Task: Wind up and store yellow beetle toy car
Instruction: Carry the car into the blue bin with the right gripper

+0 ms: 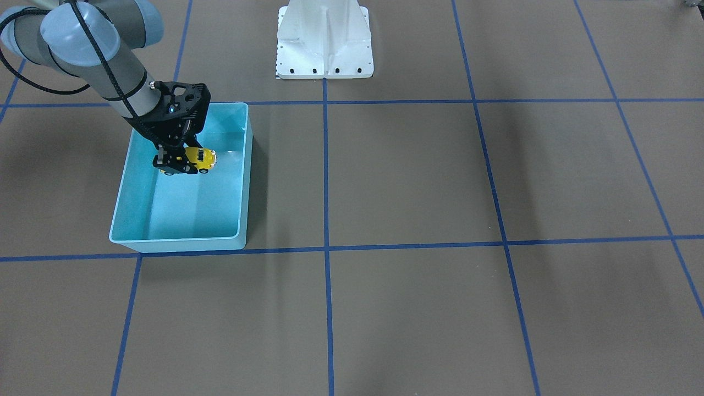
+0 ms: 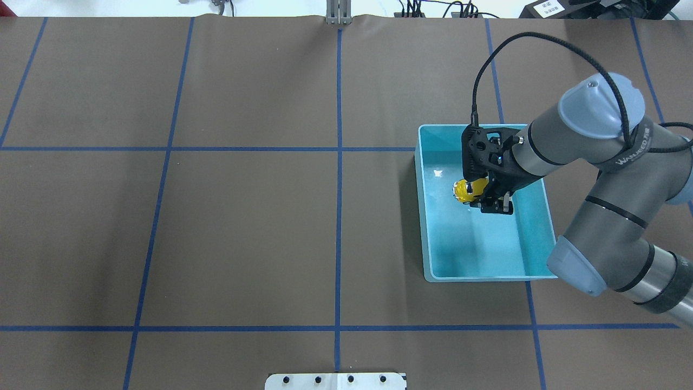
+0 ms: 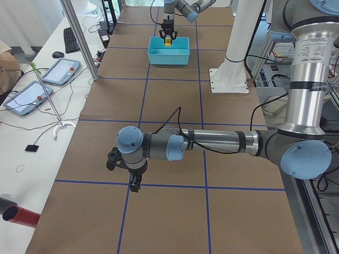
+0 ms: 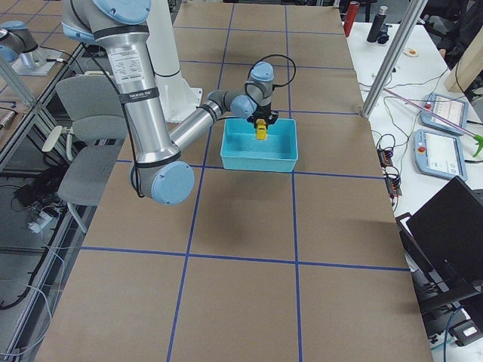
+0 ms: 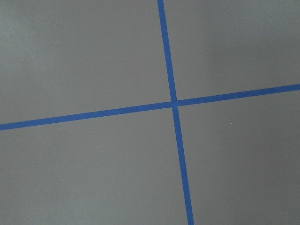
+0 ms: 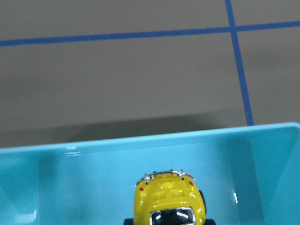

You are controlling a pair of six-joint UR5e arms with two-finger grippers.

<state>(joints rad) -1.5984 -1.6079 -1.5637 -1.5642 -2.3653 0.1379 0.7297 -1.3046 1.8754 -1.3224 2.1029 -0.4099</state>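
Facing camera: you see the right gripper (image 1: 176, 165) reaching down inside the turquoise bin (image 1: 187, 214), its jaws closed on the yellow beetle toy car (image 1: 202, 158). The car is within the bin's walls. Its wheels do not touch the floor.
Overhead camera: the right arm (image 2: 584, 135) comes in from this view's right. The bin lies on the right half of the brown table (image 2: 216, 216). The car pokes out of the black fingers toward the table's middle.
Left-end camera: the left gripper (image 3: 135, 185) hangs fingers-down over the table, just beside a blue tape line and well apart from the bin at the far end. You cannot tell how its jaws stand.
Right-end camera: the car is a yellow spot under the right gripper, inside the bin's outline.
Left wrist camera: you get brown table and a crossing of blue tape lines (image 5: 174, 104).
Right wrist camera: the car's rounded end, with a silver bumper and two small red lights, sits at the bottom edge. The bin's wall lies beyond it, then the table.
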